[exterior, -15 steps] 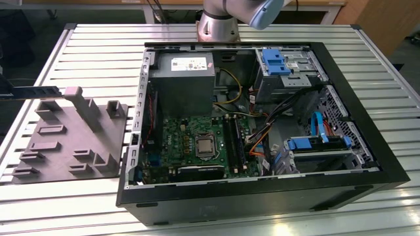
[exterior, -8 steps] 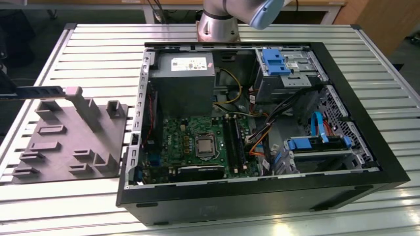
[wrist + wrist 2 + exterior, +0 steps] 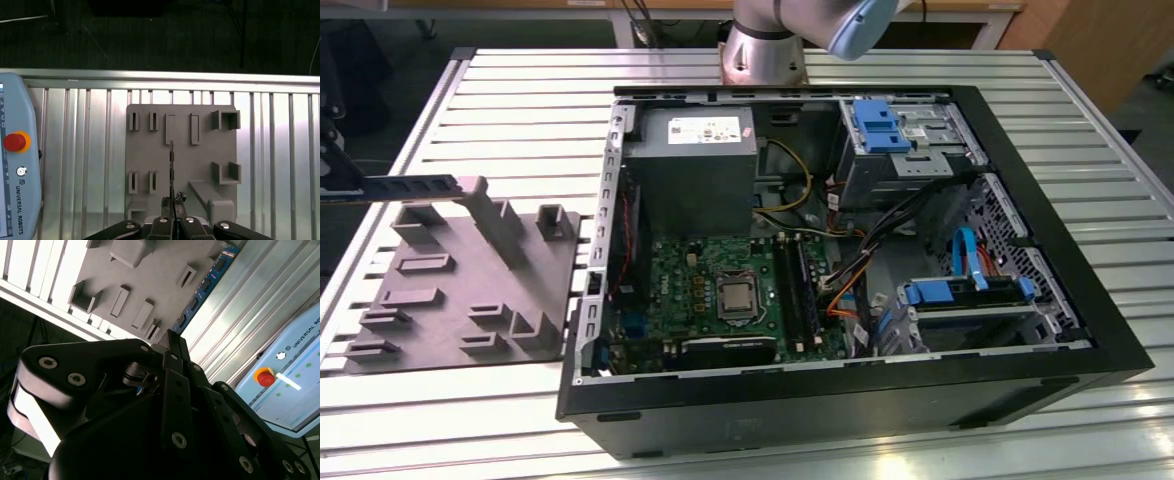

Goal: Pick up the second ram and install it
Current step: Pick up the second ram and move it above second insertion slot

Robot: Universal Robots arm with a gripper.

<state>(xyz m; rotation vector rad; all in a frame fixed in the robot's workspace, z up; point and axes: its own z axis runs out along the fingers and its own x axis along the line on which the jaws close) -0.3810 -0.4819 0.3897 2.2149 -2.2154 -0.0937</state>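
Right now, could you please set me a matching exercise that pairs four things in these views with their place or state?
Things:
1. second ram
2. holder tray
3. computer case
4. red button

Places or states:
A. open, motherboard exposed
B. grey, lying flat on the slatted table
C. on the pendant
D. clamped edge-on in the tool, over the tray

Pairs: 1-D, 2-B, 3-A, 4-C.
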